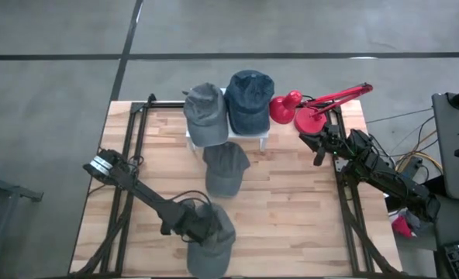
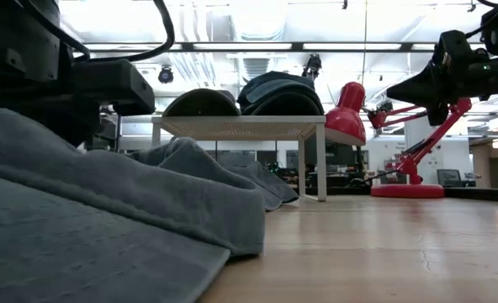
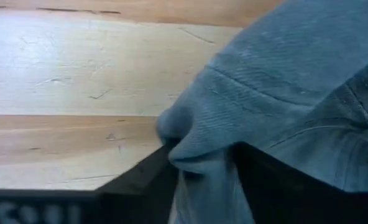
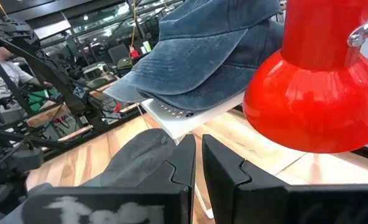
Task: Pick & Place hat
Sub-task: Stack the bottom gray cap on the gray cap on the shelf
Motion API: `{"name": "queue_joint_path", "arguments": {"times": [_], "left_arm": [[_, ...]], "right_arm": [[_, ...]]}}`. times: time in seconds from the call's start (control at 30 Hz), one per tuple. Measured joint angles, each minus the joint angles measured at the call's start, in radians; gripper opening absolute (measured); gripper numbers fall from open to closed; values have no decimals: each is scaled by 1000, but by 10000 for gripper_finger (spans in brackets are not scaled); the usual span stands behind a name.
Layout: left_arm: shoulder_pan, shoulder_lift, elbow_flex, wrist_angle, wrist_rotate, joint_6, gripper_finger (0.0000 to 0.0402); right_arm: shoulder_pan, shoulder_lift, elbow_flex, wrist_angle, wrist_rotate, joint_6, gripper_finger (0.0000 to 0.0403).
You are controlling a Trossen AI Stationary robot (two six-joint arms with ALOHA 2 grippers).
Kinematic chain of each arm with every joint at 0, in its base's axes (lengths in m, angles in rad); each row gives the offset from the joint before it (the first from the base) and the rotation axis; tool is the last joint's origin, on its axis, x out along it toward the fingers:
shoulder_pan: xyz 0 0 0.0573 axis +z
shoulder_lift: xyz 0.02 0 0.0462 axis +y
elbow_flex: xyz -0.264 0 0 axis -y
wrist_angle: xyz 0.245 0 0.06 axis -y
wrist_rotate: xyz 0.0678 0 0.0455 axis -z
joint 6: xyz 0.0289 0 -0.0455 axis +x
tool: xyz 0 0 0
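A grey hat (image 1: 212, 242) lies near the table's near edge, with my left gripper (image 1: 199, 227) closing on it; it fills the low view's foreground (image 2: 106, 219). A second grey hat (image 1: 226, 169) lies mid-table, its far part reaching under a small white stand (image 1: 265, 136). On the stand rest another grey hat (image 1: 205, 113) and a blue denim hat (image 1: 250, 101). My right gripper (image 4: 196, 155) is shut and touches nothing. It hovers by the red lamp (image 1: 316, 118), right of the stand (image 1: 320, 147). My left gripper has a raised fold of the grey hat's cloth (image 3: 199, 146) between its two fingers (image 3: 143, 177), which come in low from the table's left. The rest of the hat lies on the table beside the gripper.
The red desk lamp stands at the far right, its shade (image 4: 314, 93) close beside the stand and the blue hat (image 4: 202, 56). Bare wood lies between the two lower hats and across the table's right half (image 1: 299, 209). Black frame rails (image 1: 129, 155) run along both sides.
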State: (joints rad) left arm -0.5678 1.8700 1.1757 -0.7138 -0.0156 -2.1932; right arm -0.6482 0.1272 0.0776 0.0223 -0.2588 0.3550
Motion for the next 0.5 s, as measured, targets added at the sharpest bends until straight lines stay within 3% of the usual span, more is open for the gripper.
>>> {"name": "queue_joint_path", "arguments": {"times": [0.27, 0.5], "left_arm": [[0, -3, 1, 14, -31, 45, 18], [0, -54, -7, 7, -109, 67, 4]], "right_arm": [[0, 0, 0, -9, 0, -14, 27], [0, 0, 0, -9, -1, -15, 27]]}}
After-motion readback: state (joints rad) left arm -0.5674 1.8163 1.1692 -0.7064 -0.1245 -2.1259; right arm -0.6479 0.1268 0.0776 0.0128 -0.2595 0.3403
